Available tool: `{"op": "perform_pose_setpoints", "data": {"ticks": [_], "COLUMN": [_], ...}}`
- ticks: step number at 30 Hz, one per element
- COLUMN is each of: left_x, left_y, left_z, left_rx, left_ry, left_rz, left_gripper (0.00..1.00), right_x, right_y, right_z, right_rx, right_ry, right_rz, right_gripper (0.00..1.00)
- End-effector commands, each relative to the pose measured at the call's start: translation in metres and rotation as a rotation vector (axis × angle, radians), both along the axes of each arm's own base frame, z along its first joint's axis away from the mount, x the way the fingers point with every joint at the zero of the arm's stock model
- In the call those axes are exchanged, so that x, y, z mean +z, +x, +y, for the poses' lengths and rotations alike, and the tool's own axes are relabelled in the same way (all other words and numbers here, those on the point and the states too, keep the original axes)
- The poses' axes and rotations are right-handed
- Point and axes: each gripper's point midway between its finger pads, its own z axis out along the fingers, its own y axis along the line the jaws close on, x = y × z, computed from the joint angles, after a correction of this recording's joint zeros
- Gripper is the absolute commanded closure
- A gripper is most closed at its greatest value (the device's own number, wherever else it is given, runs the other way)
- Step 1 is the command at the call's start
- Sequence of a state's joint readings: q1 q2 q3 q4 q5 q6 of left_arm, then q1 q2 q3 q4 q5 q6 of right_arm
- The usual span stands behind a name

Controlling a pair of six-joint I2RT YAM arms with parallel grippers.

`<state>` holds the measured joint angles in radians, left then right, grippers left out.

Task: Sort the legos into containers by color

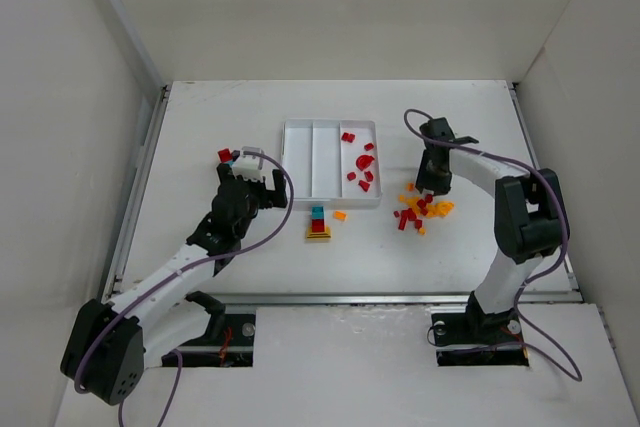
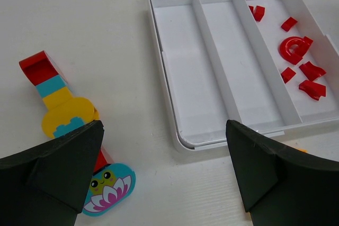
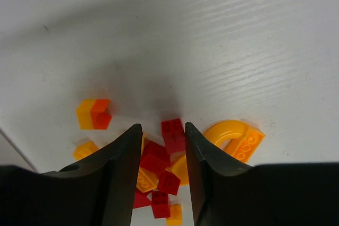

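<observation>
1. A white table sits inside plain white walls. Two robot arms rise from its near edge.
2. Nearest the arms, about midway between them, a small stack of teal, red and yellow legos stands on the table. A loose orange brick lies just beside it.
3. To the right is a loose pile of red and orange legos. The right gripper points down into it with its fingers drawn close together. A red brick sits between the tips, with more red bricks under them. The brick is only straddled, not pinched.
4. To the left, the left gripper is spread wide and holds nothing. It sits near the tray's near left corner. A multicolour clump lies by one finger: red, teal and yellow bricks, plus a teal oval piece printed with a smiling flower.
5. Farthest back is the square white tray, split into three long compartments. The right compartment holds several red pieces, among them a curved arch.
</observation>
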<state>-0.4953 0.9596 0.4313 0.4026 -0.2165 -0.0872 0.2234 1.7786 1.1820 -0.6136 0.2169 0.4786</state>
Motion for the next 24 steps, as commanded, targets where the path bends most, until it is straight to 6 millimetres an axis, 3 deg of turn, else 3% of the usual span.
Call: {"op": "perform_pose_setpoints", "data": {"ticks": [1,9,16,18,19,20,24], "left_x": [0.008,0.008,0.008,0.008,0.008,0.004,0.004], "left_y": [0.001,0.000,0.000,0.000,0.000,0.000,0.000], "left_z": [0.003,0.001,0.001,0.001,0.000,0.000,0.000], "left_rx": [0.003,-0.006,-0.006,-0.006,-0.015,-0.015,-0.015], "left_ry": [-0.015,-0.017,-0.017,-0.017,-0.019,-0.014,-0.014], "left_rz": [-0.036,-0.035,-0.035,-0.035,-0.034,-0.024,-0.024], "left_gripper": [0.00,0.00,0.00,0.00,0.00,0.00,0.00], "right_x": [-0.006,-0.012,-0.012,-0.008,-0.008,-0.004,0.013], "right_y": [0.001,-0.008,-0.009,-0.006,-0.004,-0.002,0.010], "right_z": [-0.010,-0.019,-0.016,-0.014,-0.012,-0.010,-0.002], "right_rx": [-0.049,-0.059,-0.043,-0.022,-0.018,-0.005,0.009], "right_ry": [0.002,-0.002,0.012,0.019,0.030,0.040,0.081], "right_rz": [-0.007,0.000,-0.003,-0.016,-0.023,-0.038,-0.102], "right_gripper": [0.58,0.62,0.76,0.90,0.90,0.98,1.00]}}
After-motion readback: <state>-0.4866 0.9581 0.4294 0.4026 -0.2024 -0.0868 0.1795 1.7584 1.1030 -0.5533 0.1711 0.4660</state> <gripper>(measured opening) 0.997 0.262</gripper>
